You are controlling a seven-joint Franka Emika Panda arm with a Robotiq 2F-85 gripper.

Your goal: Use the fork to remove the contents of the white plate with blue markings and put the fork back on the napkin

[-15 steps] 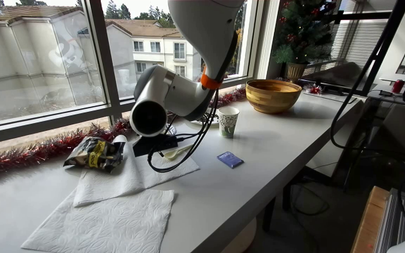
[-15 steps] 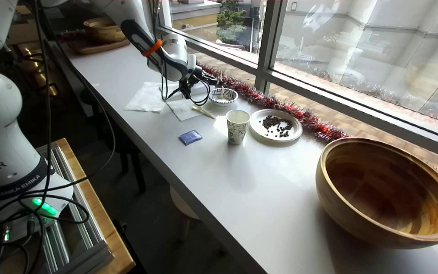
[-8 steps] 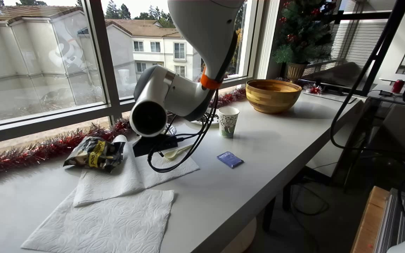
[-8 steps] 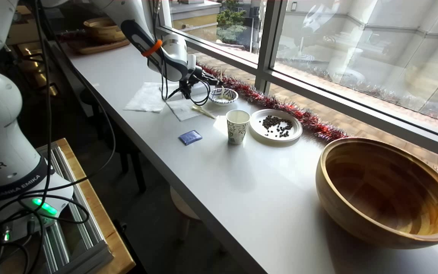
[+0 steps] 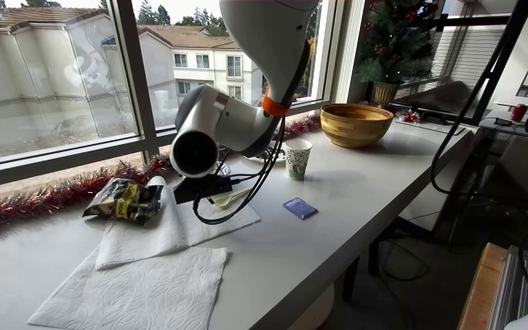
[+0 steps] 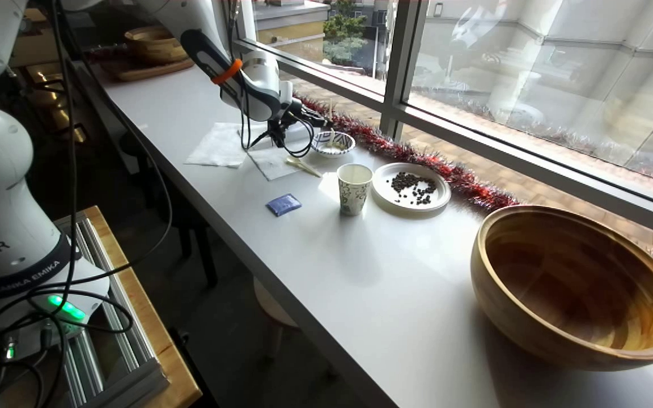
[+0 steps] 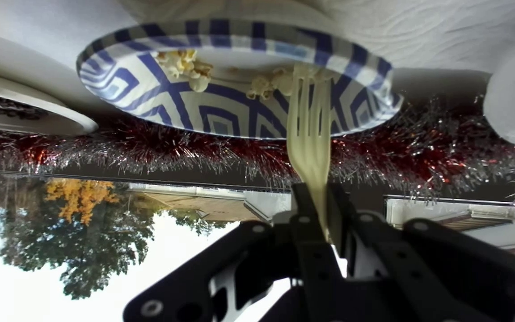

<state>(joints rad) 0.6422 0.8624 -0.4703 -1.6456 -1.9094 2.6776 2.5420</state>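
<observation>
Blue on White, Red with Silver

In the wrist view, the white plate with blue markings (image 7: 235,118) wears dark-blue stripes along its rim and nested blue angles inside; popcorn (image 7: 181,65) toward its nine o'clock is white and yellow. The fork (image 7: 309,152) is plain pale cream, the gripper (image 7: 321,194) black. Tinsel (image 7: 239,156) at the plate's six o'clock glints red and silver.

In both exterior views, the cup (image 6: 355,191) is white with dark curls, the packet (image 6: 284,204) violet-blue, and the big bowl (image 6: 576,277) banded in honey and brown wood. In an exterior view, the round plate (image 6: 384,195) at the cup's three o'clock is white under near-black bits (image 6: 405,182).
</observation>
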